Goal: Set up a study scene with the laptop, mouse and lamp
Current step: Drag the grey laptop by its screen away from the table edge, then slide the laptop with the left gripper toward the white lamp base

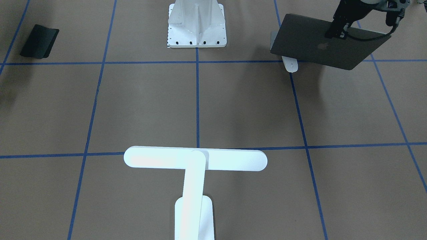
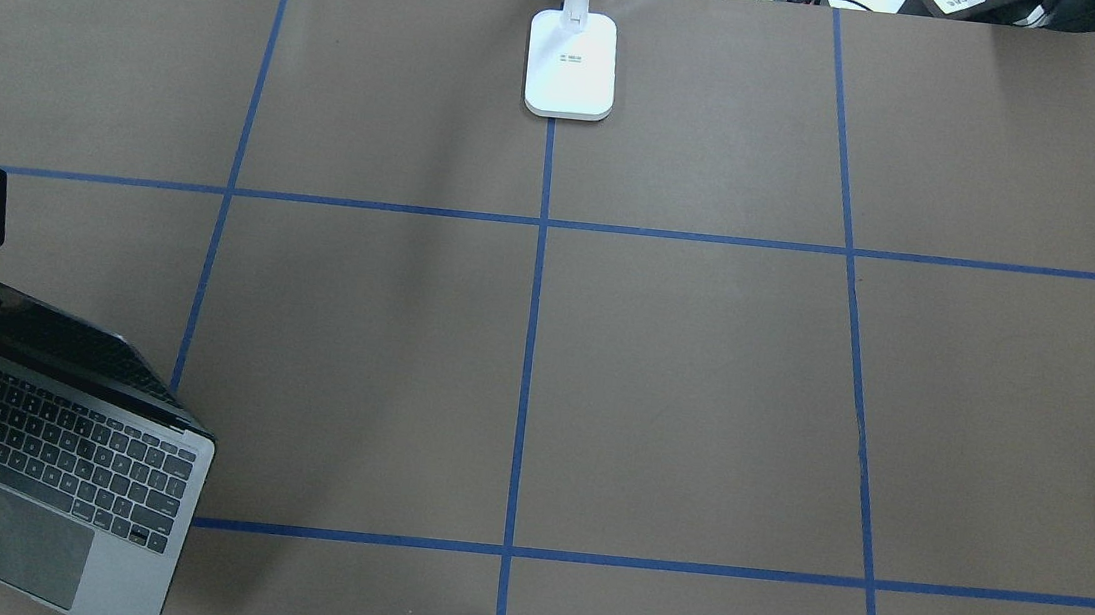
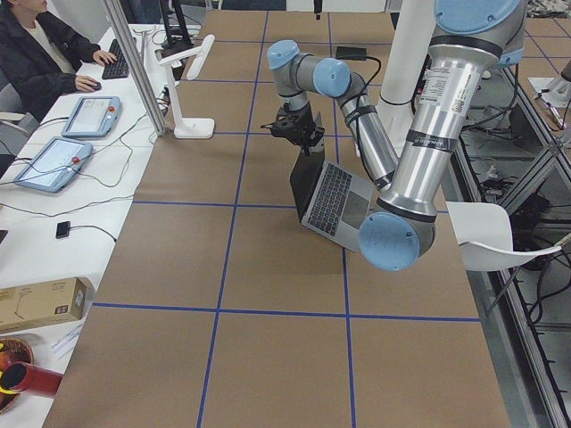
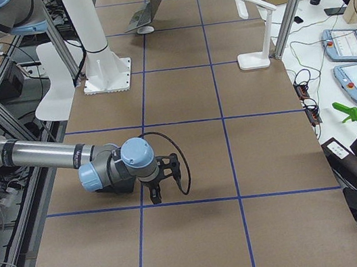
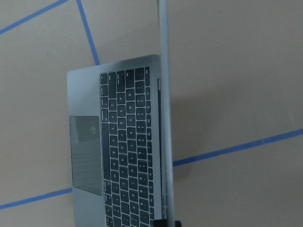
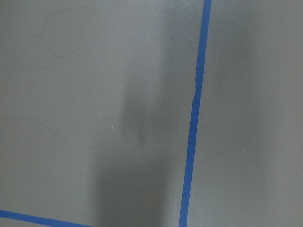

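The dark-grey laptop (image 2: 41, 460) hangs open above the table's near left corner, keyboard up. Its lid (image 1: 328, 43) leans back, logo facing the operators' side. My left gripper (image 1: 337, 30) is shut on the lid's top edge; in the left wrist view the lid (image 5: 165, 118) runs edge-on up the frame. A small white rounded object, apparently the mouse (image 1: 290, 64), pokes out from under the tilted lid. The white T-shaped lamp (image 1: 195, 160) stands at the far middle edge, its base (image 2: 571, 64) on the centre line. My right gripper (image 4: 162, 187) hangs low over bare paper; it is open.
The white bolted pedestal (image 1: 196, 26) sits at the robot's side in the middle. A black pad (image 1: 39, 41) lies near the robot's right corner. Blue tape lines (image 6: 193, 118) grid the brown paper. A person (image 3: 36, 45) sits at the desk beyond the lamp.
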`<state>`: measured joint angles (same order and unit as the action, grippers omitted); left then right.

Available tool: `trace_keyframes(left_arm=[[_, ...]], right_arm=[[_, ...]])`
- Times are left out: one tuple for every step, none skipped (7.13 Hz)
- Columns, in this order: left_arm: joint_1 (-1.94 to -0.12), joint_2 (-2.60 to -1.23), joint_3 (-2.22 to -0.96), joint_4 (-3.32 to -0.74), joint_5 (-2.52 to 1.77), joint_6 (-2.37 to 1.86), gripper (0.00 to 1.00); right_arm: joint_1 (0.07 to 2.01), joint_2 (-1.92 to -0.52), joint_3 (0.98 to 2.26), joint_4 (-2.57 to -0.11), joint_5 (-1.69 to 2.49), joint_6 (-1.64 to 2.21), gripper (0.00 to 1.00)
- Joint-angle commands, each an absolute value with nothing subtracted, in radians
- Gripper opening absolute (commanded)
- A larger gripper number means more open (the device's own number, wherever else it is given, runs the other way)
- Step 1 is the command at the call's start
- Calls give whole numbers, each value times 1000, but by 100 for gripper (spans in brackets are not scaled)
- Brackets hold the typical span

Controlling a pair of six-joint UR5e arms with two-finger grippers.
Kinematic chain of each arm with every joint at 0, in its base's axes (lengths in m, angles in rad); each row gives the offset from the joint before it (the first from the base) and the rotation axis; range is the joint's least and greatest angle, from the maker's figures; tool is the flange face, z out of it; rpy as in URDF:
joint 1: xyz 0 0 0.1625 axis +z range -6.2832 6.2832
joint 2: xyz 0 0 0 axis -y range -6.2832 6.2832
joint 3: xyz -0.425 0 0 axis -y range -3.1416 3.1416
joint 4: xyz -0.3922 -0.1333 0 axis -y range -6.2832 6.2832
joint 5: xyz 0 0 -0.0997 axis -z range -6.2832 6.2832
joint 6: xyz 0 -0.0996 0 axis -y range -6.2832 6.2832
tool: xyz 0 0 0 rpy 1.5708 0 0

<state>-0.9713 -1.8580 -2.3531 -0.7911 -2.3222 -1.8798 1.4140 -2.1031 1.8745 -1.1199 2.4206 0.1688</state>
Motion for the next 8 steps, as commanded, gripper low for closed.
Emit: trace_keyframes(left_arm=[[-947, -1917, -2332, -784, -2322, -1901, 0], [-931, -1939, -2321, -784, -2322, -1919, 0], [-920, -1972, -2303, -784, -2322, -1942, 0], [-916, -2002, -2289, -784, -2322, -1960, 0], [-908, -2026, -2274, -784, -2322, -1983, 0], [-899, -2051, -2255, -784, -2322, -1996, 0], [-881, -2057, -2255, -784, -2324, -2000, 0], [-870, -2078, -2238, -788, -2324, -2034, 0]], right_arm=[[1413, -2103, 1875, -1121, 2424, 169, 100], [1413, -2103, 1875, -1121, 2427, 169, 100], [1413, -2103, 1875, -1121, 2428, 169, 100], [1413, -2103, 1873, -1121, 2428, 169, 100], [1413, -2103, 1873, -1121, 2428, 170, 100], [1413, -2103, 1873, -1121, 2428, 170, 100], [1413, -2103, 1873, -1123, 2428, 170, 100], [1413, -2103, 1871, -1123, 2428, 170, 100]])
